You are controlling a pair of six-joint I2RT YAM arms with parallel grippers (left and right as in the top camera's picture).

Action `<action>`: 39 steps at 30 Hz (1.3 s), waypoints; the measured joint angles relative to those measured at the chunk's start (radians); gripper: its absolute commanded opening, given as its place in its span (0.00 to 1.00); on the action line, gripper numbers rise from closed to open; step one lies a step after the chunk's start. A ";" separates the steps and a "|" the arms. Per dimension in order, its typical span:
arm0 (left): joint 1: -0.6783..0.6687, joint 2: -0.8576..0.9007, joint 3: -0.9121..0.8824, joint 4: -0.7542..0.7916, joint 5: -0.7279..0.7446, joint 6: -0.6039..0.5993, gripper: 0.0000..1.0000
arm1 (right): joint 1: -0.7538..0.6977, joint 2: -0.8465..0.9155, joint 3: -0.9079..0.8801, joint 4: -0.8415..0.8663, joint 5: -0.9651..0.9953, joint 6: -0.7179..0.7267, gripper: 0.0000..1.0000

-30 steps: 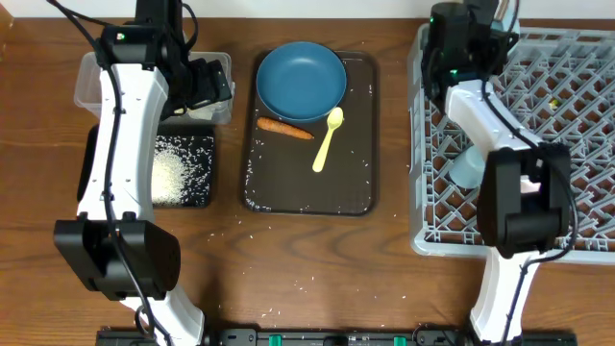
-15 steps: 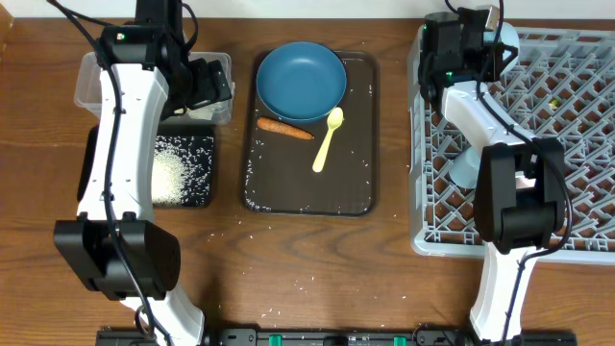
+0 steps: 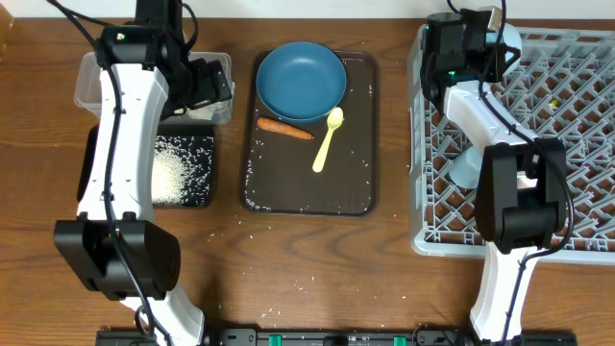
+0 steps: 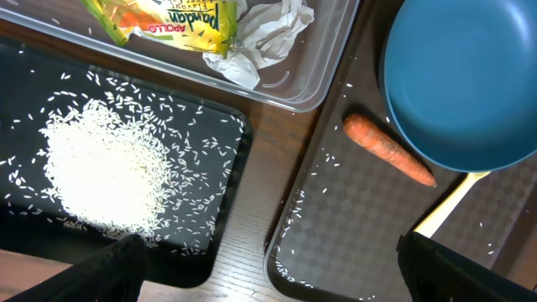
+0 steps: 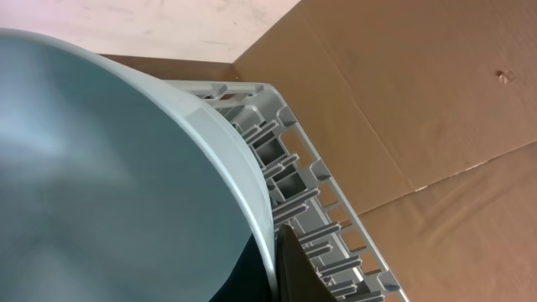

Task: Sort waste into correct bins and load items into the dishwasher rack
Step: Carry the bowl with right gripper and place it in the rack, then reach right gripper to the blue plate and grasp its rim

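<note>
Gripping the smooth light blue bowl at its rim, right jaws pinch; left jaws spread.

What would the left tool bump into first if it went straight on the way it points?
Probably the bare table strip between the black tray and the brown tray, though depth is unclear.

Clear glossy plastic tub; crumpled paper (white); wood-grain table.
</note>
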 measured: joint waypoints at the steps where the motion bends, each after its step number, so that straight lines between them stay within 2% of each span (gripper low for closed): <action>1: 0.000 0.000 0.000 0.000 0.000 0.000 0.98 | 0.000 0.000 0.000 0.001 0.000 0.000 0.01; 9: 0.000 0.000 0.000 0.000 0.000 0.000 0.97 | -0.011 0.000 0.003 -0.002 -0.031 0.003 0.02; 14: 0.000 0.000 0.000 0.000 0.000 0.000 0.97 | -0.010 0.000 0.004 -0.016 -0.068 0.003 0.04; 16: 0.000 0.000 0.000 0.000 0.000 0.000 0.98 | -0.006 0.000 0.004 -0.030 -0.077 0.003 0.09; 19: 0.000 0.000 0.000 0.000 0.000 0.000 0.97 | 0.006 0.000 0.003 -0.078 -0.080 0.000 0.53; 20: 0.000 0.000 0.000 0.000 0.000 0.000 0.97 | 0.012 0.000 0.003 -0.094 -0.085 -0.001 0.63; 25: 0.000 0.000 0.000 0.000 0.000 0.000 0.97 | 0.091 0.002 0.002 -0.137 -0.101 -0.006 0.74; 31: 0.000 0.000 0.000 0.000 0.000 0.000 0.97 | 0.211 0.001 0.002 -0.135 -0.113 -0.005 0.77; 35: 0.000 0.000 0.000 0.000 0.000 0.000 0.97 | 0.252 -0.020 0.002 -0.138 -0.130 0.003 0.73; 39: 0.000 0.000 0.000 0.000 0.000 0.000 0.98 | 0.274 -0.088 0.001 -0.207 -0.238 0.059 0.76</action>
